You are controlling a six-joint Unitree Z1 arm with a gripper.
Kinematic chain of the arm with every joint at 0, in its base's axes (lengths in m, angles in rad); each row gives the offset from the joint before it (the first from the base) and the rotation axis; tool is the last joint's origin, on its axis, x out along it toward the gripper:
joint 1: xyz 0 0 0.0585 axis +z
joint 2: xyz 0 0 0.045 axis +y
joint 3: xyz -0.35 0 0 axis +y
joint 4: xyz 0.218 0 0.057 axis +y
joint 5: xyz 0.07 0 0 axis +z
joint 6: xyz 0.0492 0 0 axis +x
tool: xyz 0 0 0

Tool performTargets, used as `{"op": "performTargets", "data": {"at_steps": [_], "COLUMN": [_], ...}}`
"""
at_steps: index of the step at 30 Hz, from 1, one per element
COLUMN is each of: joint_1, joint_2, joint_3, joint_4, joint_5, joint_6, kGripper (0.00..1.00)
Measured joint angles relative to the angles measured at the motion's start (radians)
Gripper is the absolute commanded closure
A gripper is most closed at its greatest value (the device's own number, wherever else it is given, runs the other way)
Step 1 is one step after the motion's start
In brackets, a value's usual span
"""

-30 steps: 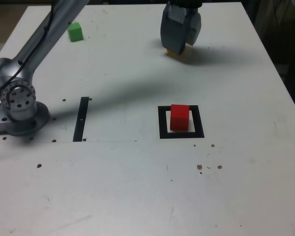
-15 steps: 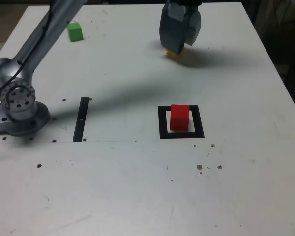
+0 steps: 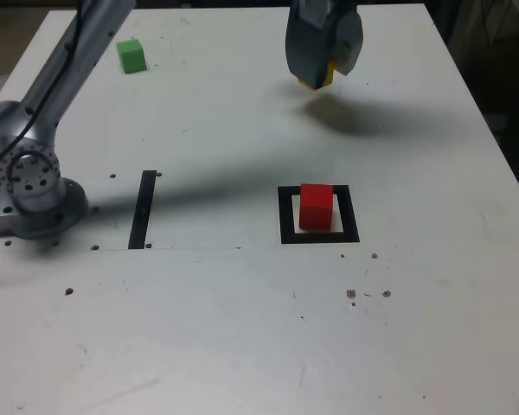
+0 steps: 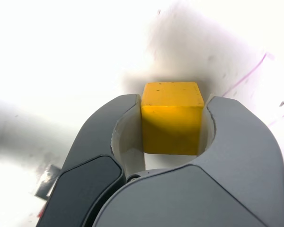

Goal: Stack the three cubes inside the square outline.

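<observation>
My gripper (image 3: 322,76) hangs above the far middle of the table, shut on the yellow cube (image 4: 172,116), which fills the gap between both jaws in the wrist view. In the exterior view only a yellow edge of the cube (image 3: 329,74) peeks out, lifted off the table above its shadow. The red cube (image 3: 316,206) sits inside the square outline (image 3: 285,216) nearer the front. The green cube (image 3: 131,55) rests at the far corner on the exterior view's left.
The arm's grey base (image 3: 32,186) stands at the exterior view's left edge. A narrow black strip (image 3: 144,208) lies between the base and the square outline. Small dark specks dot the white table (image 3: 242,328).
The gripper has risen off the table with the yellow cube in it, and its shadow has moved away from it. The red and green cubes have stayed put.
</observation>
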Motion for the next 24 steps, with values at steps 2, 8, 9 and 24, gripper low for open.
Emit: {"op": "performTargets", "data": {"at_steps": [2, 8, 9, 24], "joint_1": [-0.013, -0.054, -0.062, -0.168], "joint_2": [-0.019, -0.058, -0.066, -0.180], "joint_3": [0.017, 0.082, 0.091, 0.234], "joint_4": [0.000, -0.005, -0.006, -0.014], "joint_5": [0.000, 0.000, 0.000, -0.030], "joint_6": [0.010, 0.042, 0.048, 0.131], "kGripper": [0.68, 0.68, 0.68, 0.68]}}
